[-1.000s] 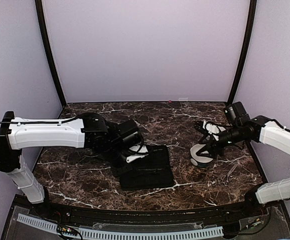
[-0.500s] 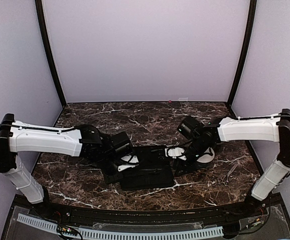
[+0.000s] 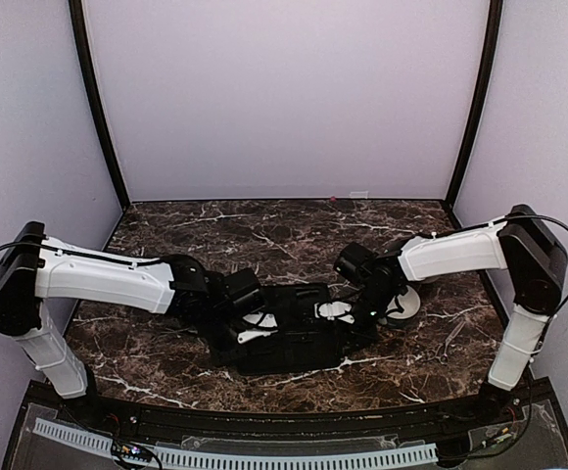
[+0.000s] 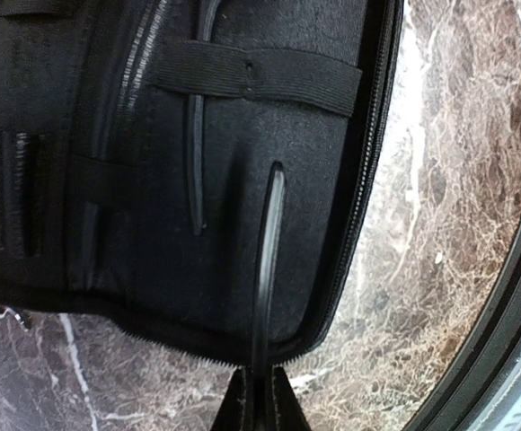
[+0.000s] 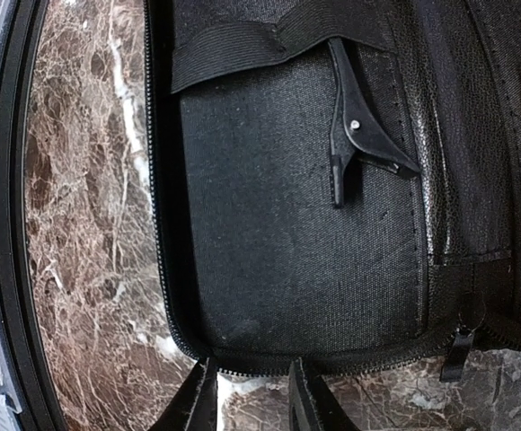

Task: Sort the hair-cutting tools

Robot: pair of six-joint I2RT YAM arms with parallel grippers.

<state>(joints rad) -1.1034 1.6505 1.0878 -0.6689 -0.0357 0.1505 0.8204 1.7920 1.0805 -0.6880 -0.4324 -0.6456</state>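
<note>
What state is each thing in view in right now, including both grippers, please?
zip case: unzipped, lying open on the table.
slim dark piece: lying in the case, near end gripped.
left gripper: shut on the slim dark piece.
strapped dark piece: tucked under an elastic strap.
black clip: tip tucked under an elastic band.
right gripper: open, empty, at the case's edge.
white bowl: upright, partly hidden.

The open case (image 3: 294,348) takes the 6 o'clock middle of the surface (image 3: 264,225), and both arms lie low over it. The left arm (image 3: 108,279) bars the way from 9 o'clock, the right arm (image 3: 450,253) from 3. A white bowl (image 3: 408,305) sits just behind the right arm. Toward 12 o'clock the marble is bare, with room to pass. Inside the case, elastic straps (image 4: 251,76) cross the lining, and a slim dark piece (image 4: 269,233) pinched in the left tool (image 4: 260,395) juts over it.
</note>
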